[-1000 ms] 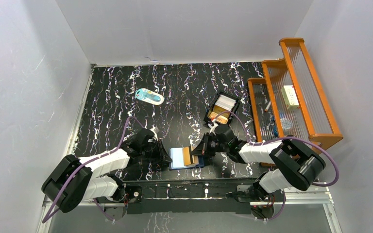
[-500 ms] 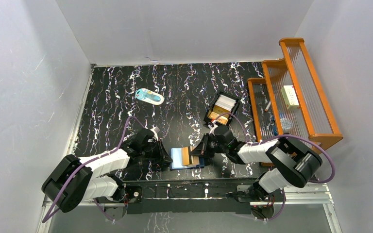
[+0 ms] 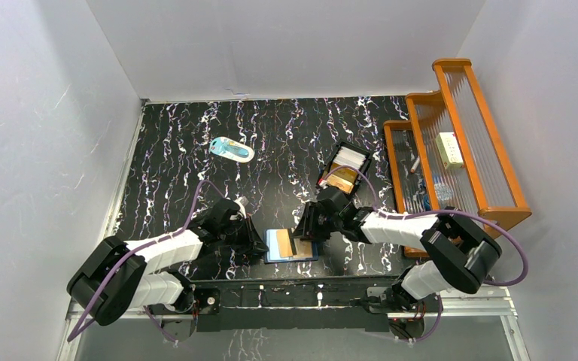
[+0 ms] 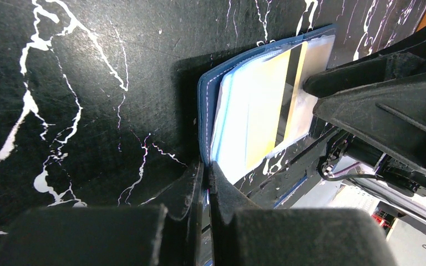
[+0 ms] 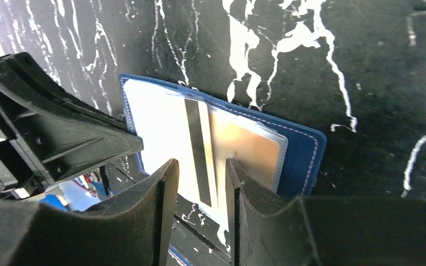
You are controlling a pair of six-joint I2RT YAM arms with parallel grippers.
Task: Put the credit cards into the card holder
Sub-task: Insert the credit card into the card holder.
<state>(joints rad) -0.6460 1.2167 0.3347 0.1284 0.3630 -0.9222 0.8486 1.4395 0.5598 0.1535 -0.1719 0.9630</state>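
The navy card holder (image 3: 308, 253) lies open near the table's front edge, pale-blue inside up. A golden-tan credit card (image 3: 284, 242) with a black stripe lies flat on it. In the right wrist view the card's (image 5: 244, 149) far end sits under a clear pocket of the holder (image 5: 305, 155). My right gripper (image 3: 306, 226) hovers just over the card, open (image 5: 202, 166), with nothing gripped. My left gripper (image 3: 260, 244) is shut on the holder's left edge (image 4: 204, 111), its fingertips (image 4: 222, 185) pinching the navy cover. More credit cards (image 3: 351, 159) rest in a black tray.
The small black tray (image 3: 328, 170) stands behind the right gripper. A pale-blue-and-white oval item (image 3: 232, 150) lies at the back left. An orange wooden rack (image 3: 451, 135) lines the right side. The arms' bases sit just in front of the holder.
My right gripper has opened and let go of the golden-tan card, which now lies flat on the holder. That gripper drew back slightly. The left gripper stayed shut on the holder.
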